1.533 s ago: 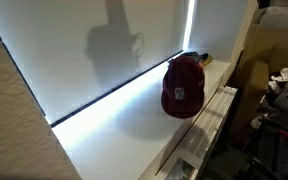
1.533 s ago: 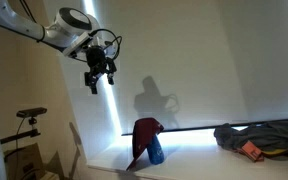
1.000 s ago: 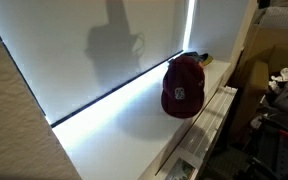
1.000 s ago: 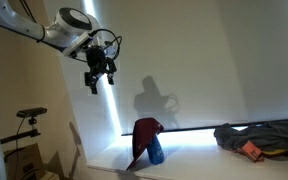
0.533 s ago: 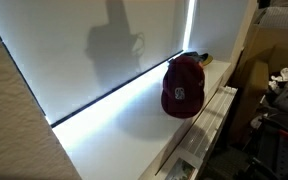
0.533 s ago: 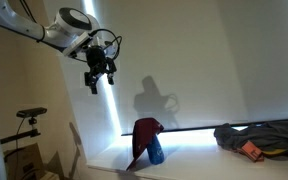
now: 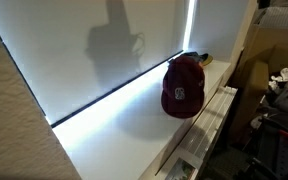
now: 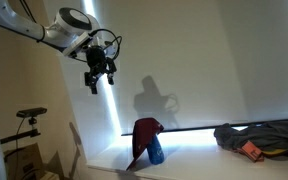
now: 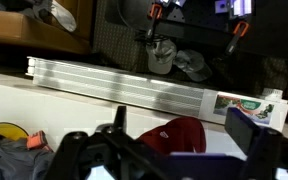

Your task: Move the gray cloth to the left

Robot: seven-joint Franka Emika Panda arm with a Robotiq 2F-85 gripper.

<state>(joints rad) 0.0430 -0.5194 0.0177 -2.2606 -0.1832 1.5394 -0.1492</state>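
Note:
The gray cloth (image 8: 266, 134) lies crumpled at the right end of the white table (image 8: 189, 162), with an orange item (image 8: 252, 150) on its front edge. It also shows at the lower left of the wrist view (image 9: 6, 158). My gripper (image 8: 95, 80) hangs high in the air, far to the left of the cloth and above the table. In the wrist view its fingers (image 9: 182, 120) stand wide apart and empty. In an exterior view (image 7: 114, 40) only the gripper's shadow shows on the wall.
A maroon cap (image 8: 147, 133) stands on the table between gripper and cloth, seen too in an exterior view (image 7: 183, 87) and the wrist view (image 9: 176, 136). White slats (image 9: 114, 82) run along the table edge. Cluttered equipment (image 7: 279, 100) lies beyond it.

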